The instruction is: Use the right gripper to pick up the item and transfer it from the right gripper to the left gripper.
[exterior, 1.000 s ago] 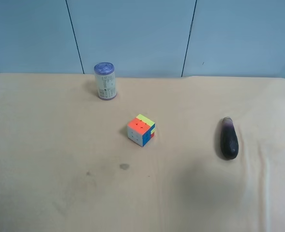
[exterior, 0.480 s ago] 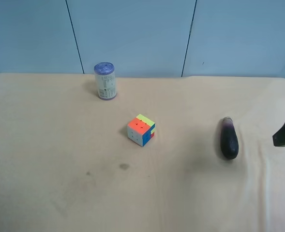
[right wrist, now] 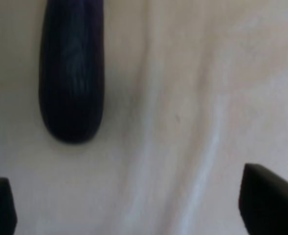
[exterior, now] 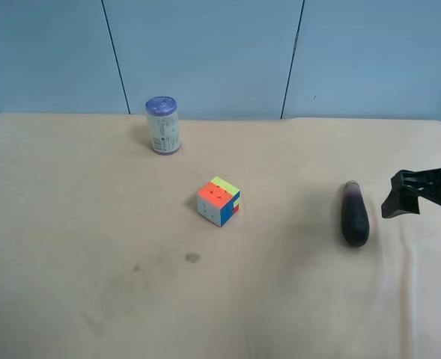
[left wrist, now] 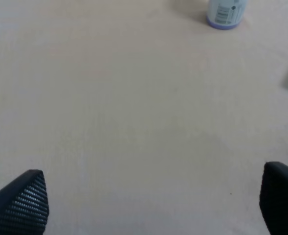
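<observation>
**Right gripper (right wrist: 134, 208) has slid in beside the eggplant (exterior: 354, 215)**

Over the last half second it has come further in from the high view's right edge, fingers spread wide and empty. The eggplant lies on the counter (exterior: 93, 284), off to one side of the gap, not between the fingers. Coming down unaligned, a finger could nudge its rounded body and roll it away. The left gripper (left wrist: 148, 200) hangs spread apart, empty.

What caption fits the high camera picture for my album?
The right tool, open, beside a dark eggplant on a tan table, with a puzzle cube and can farther off.
</observation>
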